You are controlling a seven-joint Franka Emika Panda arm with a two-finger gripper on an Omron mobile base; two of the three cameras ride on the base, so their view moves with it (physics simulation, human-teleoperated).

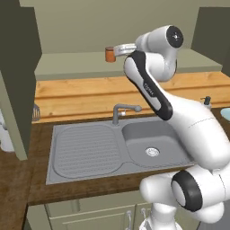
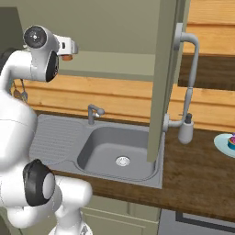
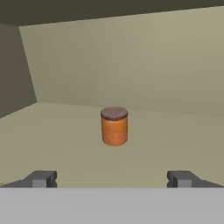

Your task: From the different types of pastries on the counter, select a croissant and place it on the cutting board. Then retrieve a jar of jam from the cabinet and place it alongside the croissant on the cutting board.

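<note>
An orange jam jar point(image 3: 114, 126) with a dark brown lid stands upright on the pale cabinet shelf point(image 3: 52, 144). It is straight ahead of my gripper point(image 3: 111, 178) and some way off. The two fingertips point(image 3: 40, 178) are spread wide with nothing between them, so the gripper is open. In the left base view the jar point(image 1: 110, 54) stands on the shelf just left of the gripper point(image 1: 117, 50), which reaches into the cabinet. From the right base view the jar point(image 2: 67, 57) peeks out under the gripper point(image 2: 72, 47).
Below the cabinet lie a steel sink point(image 1: 152, 143) with a faucet point(image 1: 120, 110) and a drainboard point(image 1: 85, 150). Open cabinet doors hang at the left point(image 1: 15, 81) and the right point(image 2: 161, 78). A soap dispenser point(image 2: 186, 131) and a teal plate point(image 2: 226, 144) sit on the counter at right.
</note>
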